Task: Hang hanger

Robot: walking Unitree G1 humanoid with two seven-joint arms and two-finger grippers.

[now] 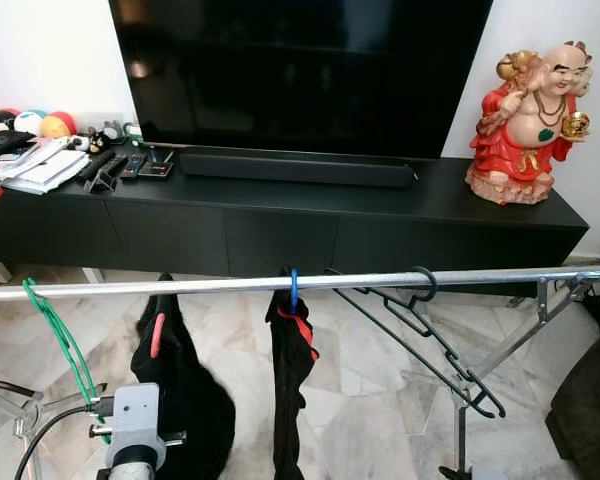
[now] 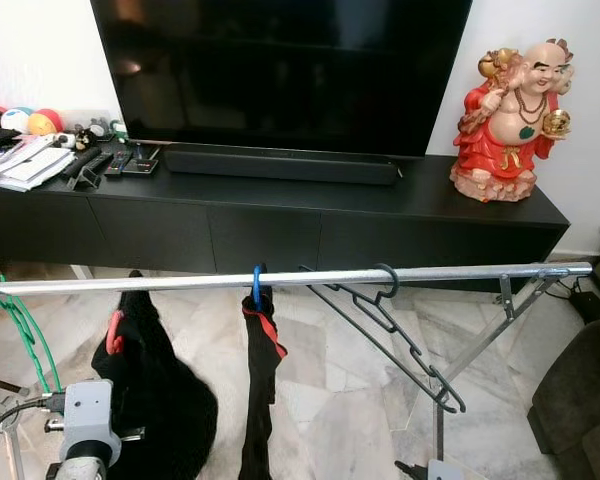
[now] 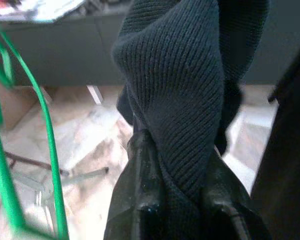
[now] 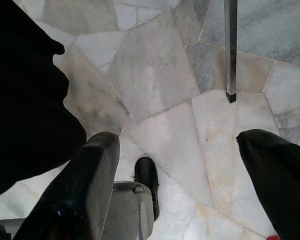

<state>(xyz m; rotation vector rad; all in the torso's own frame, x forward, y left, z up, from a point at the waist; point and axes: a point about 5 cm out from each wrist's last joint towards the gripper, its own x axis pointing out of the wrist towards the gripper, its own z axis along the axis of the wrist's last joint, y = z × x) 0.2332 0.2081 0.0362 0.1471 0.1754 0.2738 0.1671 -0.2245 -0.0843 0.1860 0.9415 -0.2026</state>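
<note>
Marble floor tiles (image 4: 160, 85) spread under a silver clothes rail (image 1: 230, 284) that crosses in front of a long black TV cabinet (image 1: 280, 225). Low at the left end of the rail, the left gripper (image 3: 182, 200) is clenched on a fold of dark knitted garment (image 3: 180, 85), the cloth pinched between its two black fingers (image 3: 145, 200). That garment is on a red hanger (image 1: 157, 335), not yet hung on the rail, and just beside it a green hanger (image 1: 65, 345) is hooked over the rail near the left arm's grey wrist block (image 1: 137, 420). Further along the rail a narrow black garment with red trim (image 1: 290, 390) hangs from a blue hook (image 1: 293, 290), and next to it one empty dark hanger dangles, tilted toward the right. The right gripper (image 4: 190, 165) points down at the floor with its fingers (image 4: 90, 175) spread apart and nothing between them, a leg of the rack (image 4: 231, 50) close by. On the cabinet stand a large television (image 1: 300, 70), a soundbar (image 1: 295, 168), a red laughing statue (image 1: 530, 120), and papers, remotes and coloured balls at the left end.
</note>
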